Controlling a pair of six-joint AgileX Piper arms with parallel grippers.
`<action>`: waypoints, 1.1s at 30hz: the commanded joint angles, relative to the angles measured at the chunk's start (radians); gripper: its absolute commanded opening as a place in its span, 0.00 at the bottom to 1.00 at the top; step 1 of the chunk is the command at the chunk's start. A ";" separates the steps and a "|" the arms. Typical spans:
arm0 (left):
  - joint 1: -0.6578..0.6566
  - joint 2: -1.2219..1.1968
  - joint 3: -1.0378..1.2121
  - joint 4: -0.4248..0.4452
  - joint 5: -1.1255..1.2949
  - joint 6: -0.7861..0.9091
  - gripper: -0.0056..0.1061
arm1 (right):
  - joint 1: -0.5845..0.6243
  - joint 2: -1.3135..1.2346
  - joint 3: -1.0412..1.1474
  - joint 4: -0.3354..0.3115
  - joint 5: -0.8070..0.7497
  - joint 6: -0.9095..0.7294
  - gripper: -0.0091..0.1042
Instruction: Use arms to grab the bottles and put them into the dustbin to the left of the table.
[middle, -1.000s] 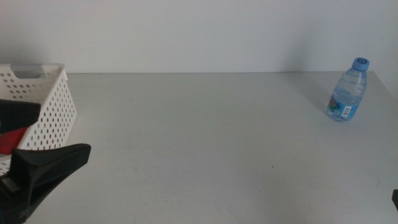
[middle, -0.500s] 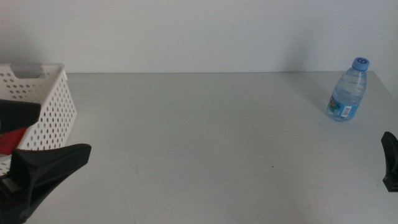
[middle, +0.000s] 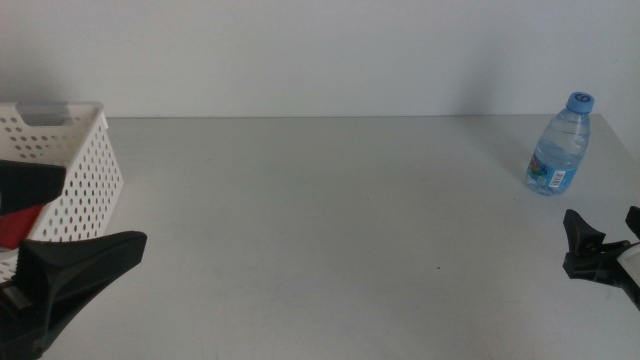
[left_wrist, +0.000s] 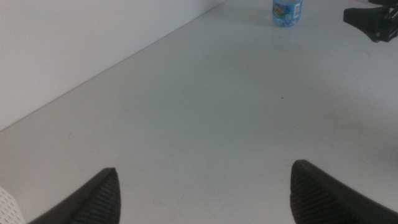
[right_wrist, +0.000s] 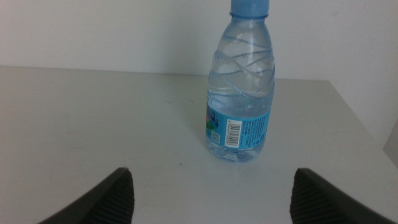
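Entering at the right edge of the middle view, your right gripper sits low over the table, just below the water bottle, with both jaws spread wide and nothing between them. Its wrist camera shows the bottle upright and centred ahead of the open jaws, not touching either one. Your left gripper waits at the lower left of the frame, jaws also wide apart and empty, in front of the dustbin.

Compared with half a second ago, you have brought the right gripper further into the frame; then only a dark sliver showed at the right edge, and a second ago barely a corner. The left gripper, bottle and dustbin have not shifted.

Count: one water bottle standing at the upper right of the table; one dustbin at the left edge; a red object shows inside the dustbin behind the left jaw, too hidden to identify; two grippers.
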 joint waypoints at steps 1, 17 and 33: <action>-0.007 0.006 -0.023 -0.004 -0.076 -0.015 0.89 | -0.006 0.042 -0.063 0.011 -0.203 -0.005 0.64; -0.007 0.006 -0.023 -0.004 -0.076 -0.015 0.89 | -0.016 0.333 -0.513 0.140 -0.121 -0.091 0.64; -0.007 0.006 -0.023 -0.004 -0.076 -0.015 0.89 | -0.079 0.562 -0.864 0.127 0.037 -0.091 0.64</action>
